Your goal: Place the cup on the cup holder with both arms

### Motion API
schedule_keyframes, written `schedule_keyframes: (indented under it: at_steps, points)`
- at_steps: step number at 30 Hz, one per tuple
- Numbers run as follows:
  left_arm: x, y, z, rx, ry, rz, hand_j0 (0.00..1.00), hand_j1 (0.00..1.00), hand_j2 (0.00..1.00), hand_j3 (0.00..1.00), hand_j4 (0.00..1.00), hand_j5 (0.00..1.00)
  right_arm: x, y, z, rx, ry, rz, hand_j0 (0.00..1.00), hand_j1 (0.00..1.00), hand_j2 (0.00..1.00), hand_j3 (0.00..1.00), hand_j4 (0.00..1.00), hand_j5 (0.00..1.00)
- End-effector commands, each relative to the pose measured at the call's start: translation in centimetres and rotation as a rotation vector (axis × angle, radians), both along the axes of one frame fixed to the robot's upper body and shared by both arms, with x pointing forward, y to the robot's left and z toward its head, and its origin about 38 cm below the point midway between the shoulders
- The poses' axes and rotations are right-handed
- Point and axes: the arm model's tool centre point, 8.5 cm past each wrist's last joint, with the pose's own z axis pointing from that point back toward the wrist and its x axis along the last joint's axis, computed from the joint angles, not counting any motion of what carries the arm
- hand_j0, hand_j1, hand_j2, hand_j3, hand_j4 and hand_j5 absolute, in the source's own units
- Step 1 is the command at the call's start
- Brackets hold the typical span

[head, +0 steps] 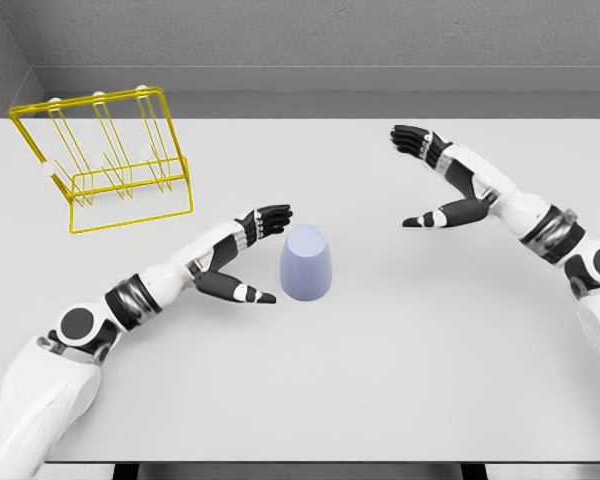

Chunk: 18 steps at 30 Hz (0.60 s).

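Now left hand [248, 252] open, empty, at cup's [306, 263] 9 o'clock; right hand [442, 182] open, empty. Risk: one-sided push topples cup.

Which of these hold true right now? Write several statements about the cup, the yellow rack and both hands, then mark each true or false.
1. The cup stands upside down on the table. True.
2. The left hand grips the cup. False: its fingers are spread beside the cup and hold nothing.
3. The yellow wire cup holder sits at the table's far left. True.
4. A cup already hangs on the cup holder. False: its pegs are bare; the only cup is on the table.
5. The right hand is closer to the cup than the left hand. False: it is open well to the cup's right, while the left is right beside it.
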Motion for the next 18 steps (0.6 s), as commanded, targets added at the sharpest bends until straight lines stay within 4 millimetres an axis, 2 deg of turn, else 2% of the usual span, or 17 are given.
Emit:
schedule_keyframes:
  at_steps: [1,2,6,7,8,10,12,14,17,18]
  points:
    - [-0.1,-1.0,0.0,-0.010,-0.002,-0.011,1.00,1.00,1.00,1.00,1.00,1.00,-0.2,-3.6,2.0,-0.067,-0.028,-0.039,1.00,1.00,1.00,1.00,1.00,1.00]
    - [0.1,-0.9,0.1,-0.009,-0.004,-0.007,1.00,1.00,1.00,1.00,1.00,1.00,-0.4,-4.1,2.1,-0.094,-0.025,-0.037,1.00,1.00,1.00,1.00,1.00,1.00]
    - [1.0,0.1,0.2,0.011,-0.004,0.013,1.00,1.00,1.00,1.00,1.00,1.00,-0.8,-2.0,2.2,-0.137,-0.029,0.044,1.00,1.00,1.00,1.00,1.00,1.00]
    - [1.1,0.2,0.1,0.012,-0.001,0.017,1.00,1.00,1.00,1.00,1.00,1.00,-1.3,-1.6,2.5,-0.140,-0.085,0.077,1.00,1.00,1.00,1.00,1.00,1.00]
    - [1.2,0.3,0.2,0.014,0.000,0.019,1.00,1.00,1.00,1.00,1.00,1.00,-1.5,-2.2,1.9,-0.209,-0.077,0.083,1.00,1.00,1.00,1.00,1.00,1.00]
    - [1.2,0.1,-0.1,0.009,0.005,0.021,1.00,1.00,1.00,1.00,1.00,1.00,-1.5,-2.8,1.3,-0.538,-0.135,0.122,1.00,1.00,1.00,1.00,1.00,1.00]
    - [1.2,-0.2,-0.1,0.005,0.003,0.016,1.00,1.00,1.00,1.00,1.00,1.00,-1.2,-3.3,0.9,-0.761,-0.179,0.144,1.00,1.00,1.00,1.00,1.00,1.00]
    - [1.0,-0.5,-0.2,0.006,0.005,0.006,1.00,1.00,1.00,1.00,1.00,1.00,-0.7,-3.6,1.7,-0.784,-0.196,0.134,1.00,1.00,1.00,1.00,1.00,1.00]
    - [0.8,-1.2,-0.2,-0.002,0.001,-0.003,1.00,1.00,1.00,1.00,1.00,1.00,-0.6,-4.2,1.7,-0.794,-0.190,0.124,1.00,1.00,1.00,1.00,1.00,1.00]
    - [0.8,-1.5,-0.2,-0.007,0.000,-0.006,1.00,1.00,1.00,1.00,1.00,1.00,-0.7,-5.0,1.6,-0.807,-0.176,0.111,1.00,1.00,1.00,1.00,1.00,1.00]
